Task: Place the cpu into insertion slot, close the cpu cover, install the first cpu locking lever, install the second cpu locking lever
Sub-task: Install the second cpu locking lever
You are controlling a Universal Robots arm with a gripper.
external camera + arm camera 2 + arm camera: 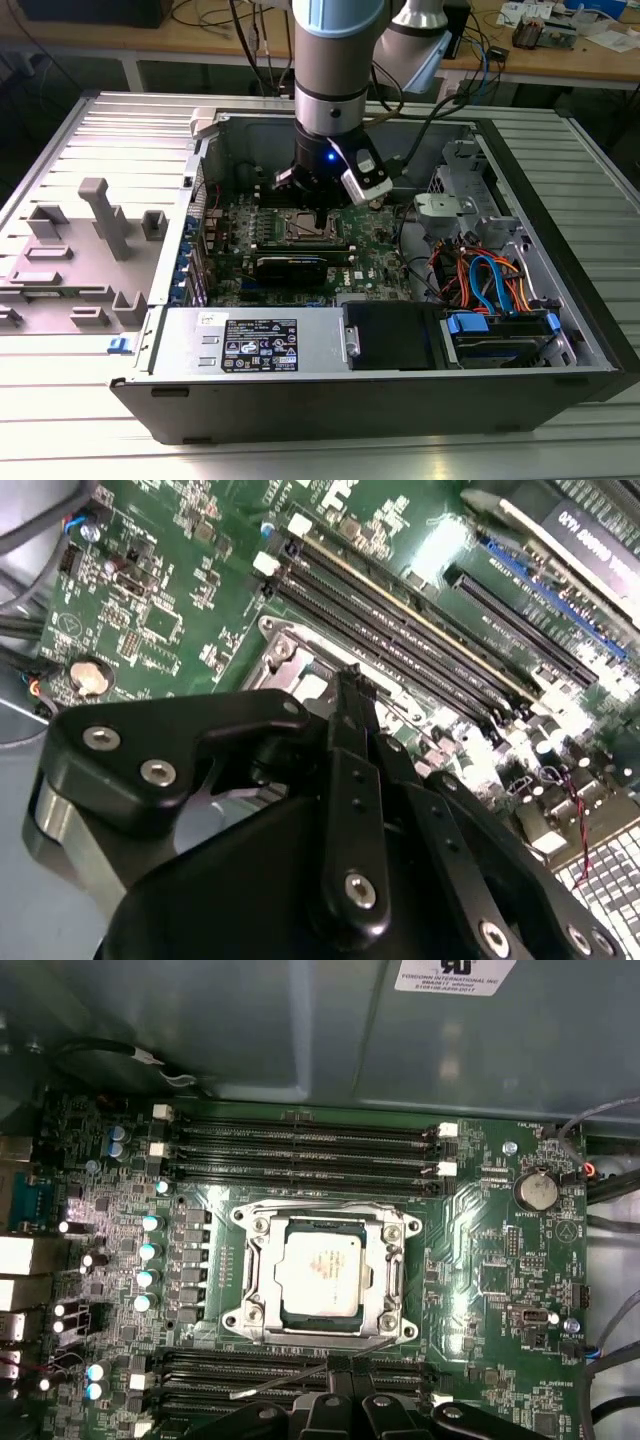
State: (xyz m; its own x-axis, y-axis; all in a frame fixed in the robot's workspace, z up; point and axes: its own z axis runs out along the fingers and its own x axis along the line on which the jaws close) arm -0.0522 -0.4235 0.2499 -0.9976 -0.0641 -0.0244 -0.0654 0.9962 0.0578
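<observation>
The cpu, a silvery square chip, lies in the insertion slot on the green motherboard. The cpu cover, a silver frame, lies flat around it. One locking lever runs along the slot's far rim. A second thin lever sticks out slanted over the memory slots on the near side, its free end well to the left of my fingertips. My black gripper hovers at that edge of the slot with its fingers together. In the exterior view the gripper stands right over the slot. The second wrist view shows the gripper's narrow tip beside the slot's silver corner.
Long black memory slots flank the socket on both sides. A coin battery sits nearby. A black graphics card, the power supply and a bundle of cables fill the open case. Grey fixtures stand at the exterior view's left.
</observation>
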